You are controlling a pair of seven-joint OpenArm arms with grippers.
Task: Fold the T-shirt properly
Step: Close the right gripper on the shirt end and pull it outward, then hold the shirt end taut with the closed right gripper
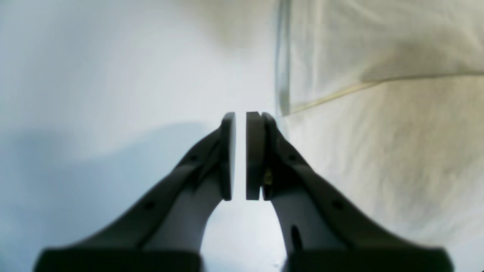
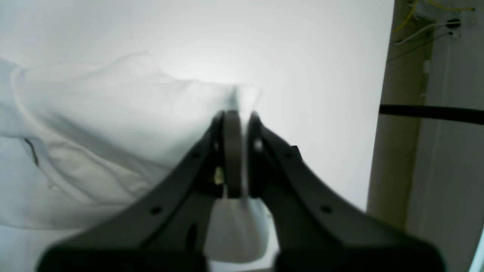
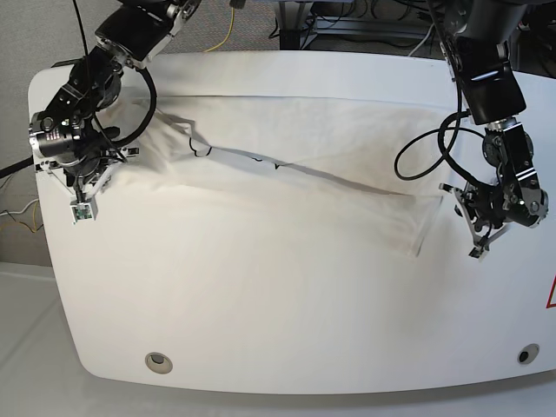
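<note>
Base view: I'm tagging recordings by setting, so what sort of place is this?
Probably a robotics lab: a glossy white table with two arms mounted at its back, loose cables behind it, and a T-shirt spread out for folding.

A glossy white tabletop [image 3: 287, 347] with rounded corners is seen in the base view. Two small round fittings are set into its near edge, one near the left corner [image 3: 157, 361] and one near the right corner [image 3: 523, 354]. A red triangular mark [image 3: 550, 295] is cut off at the right edge. Beyond the far edge, grey carpet [image 3: 252, 26] and loose cables [image 3: 228, 30] are visible. In the right wrist view, yellow and white wires [image 2: 427, 22] are seen against a pale wall at the far right.
</note>
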